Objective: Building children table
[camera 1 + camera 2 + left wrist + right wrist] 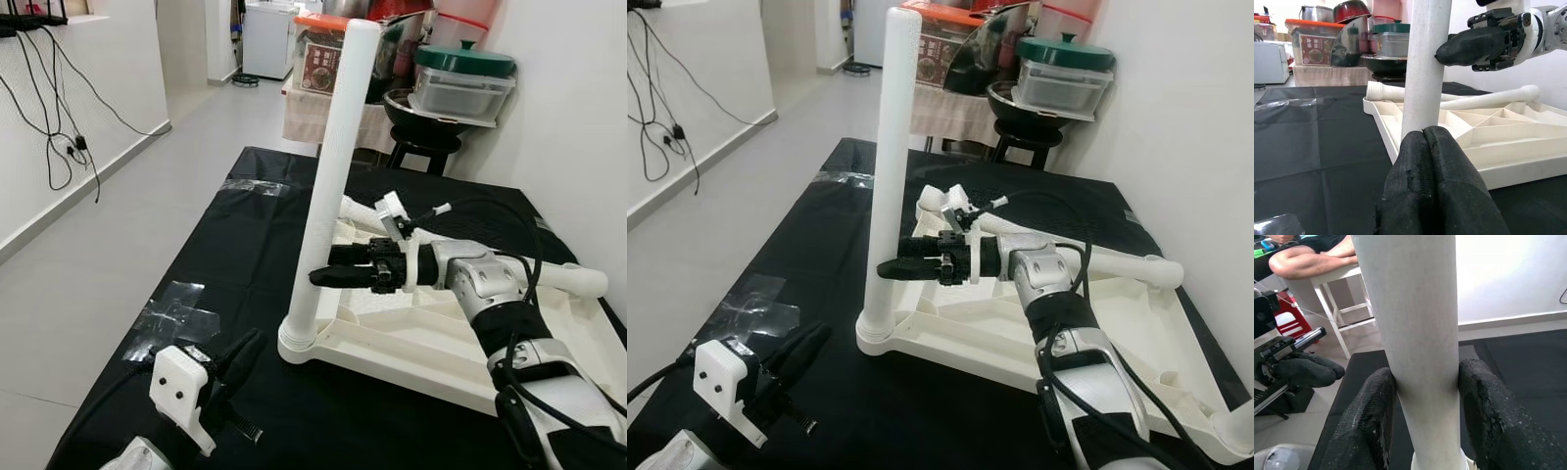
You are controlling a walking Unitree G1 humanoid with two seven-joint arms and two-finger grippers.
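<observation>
Jaws clamped either side of the upright white table leg [333, 176]: that is the right gripper [328, 277], pinching the tube about midway up, and in the right wrist view we see both black fingers [1364, 431] pressed against it. The leg stands vertical in the near corner socket of the upside-down white tabletop [431, 343], which lies ribbed side up on a black sheet [225, 245] spread over a raised table. Two more white legs [573, 277] lie flat across the far part of the tabletop.

Down low on the left we have the left gripper [238, 355], its two padded fingers pressed together on nothing, hovering over the black sheet just short of the leg's base and pointing toward it.

Around us, patches of clear tape [176, 315] stick to the sheet. Beyond its far edge stands a black stool [421, 147] carrying a wok and a clear container with a green lid [462, 78], beside a stack of boxes and pots. Black cables [54, 117] hang down the left wall. In the right wrist view a person's legs [1312, 257] rest on a white stool.
</observation>
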